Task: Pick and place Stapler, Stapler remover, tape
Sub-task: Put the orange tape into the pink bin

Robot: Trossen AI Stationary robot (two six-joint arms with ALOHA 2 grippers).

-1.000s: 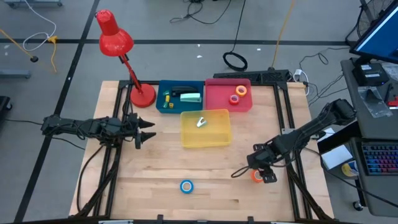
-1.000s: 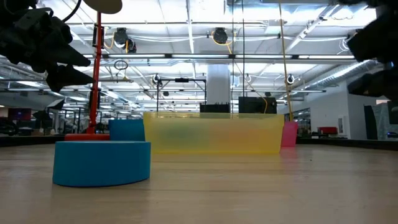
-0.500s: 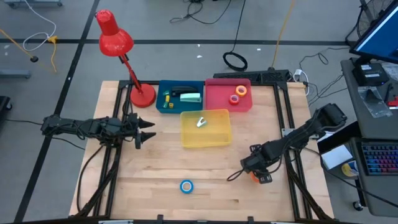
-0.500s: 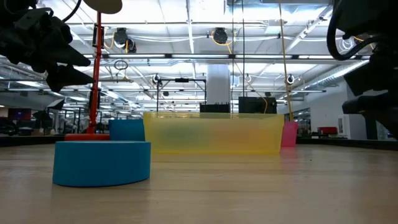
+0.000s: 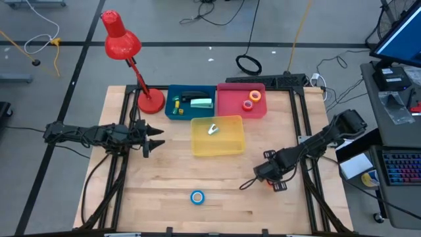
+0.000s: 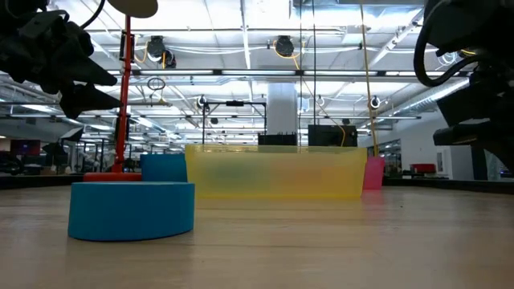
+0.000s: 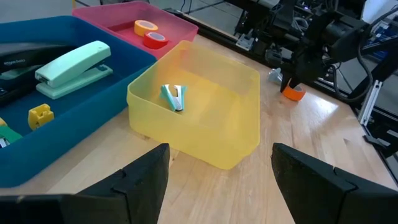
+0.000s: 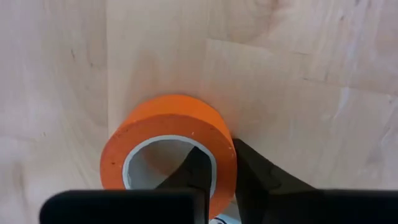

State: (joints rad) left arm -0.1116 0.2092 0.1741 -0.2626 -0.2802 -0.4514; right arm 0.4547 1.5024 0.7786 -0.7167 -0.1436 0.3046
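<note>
While the left pincer [image 5: 156, 137] hangs released beside the yellow bin [image 5: 218, 135], the right pincer [image 8: 214, 177] works low on the bench [image 5: 217, 197]. It pinches 1 wall of the orange tape roll [image 8: 168, 149].

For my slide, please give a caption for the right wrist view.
Right gripper fingers straddle the wall of an orange tape roll on the wooden table.

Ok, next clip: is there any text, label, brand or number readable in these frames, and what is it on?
No text can be read.
Black stapler in the blue tray: a pale marking on its side, too small and blurred to read.
Orange tape roll at the right gripper: no print visible.
</note>
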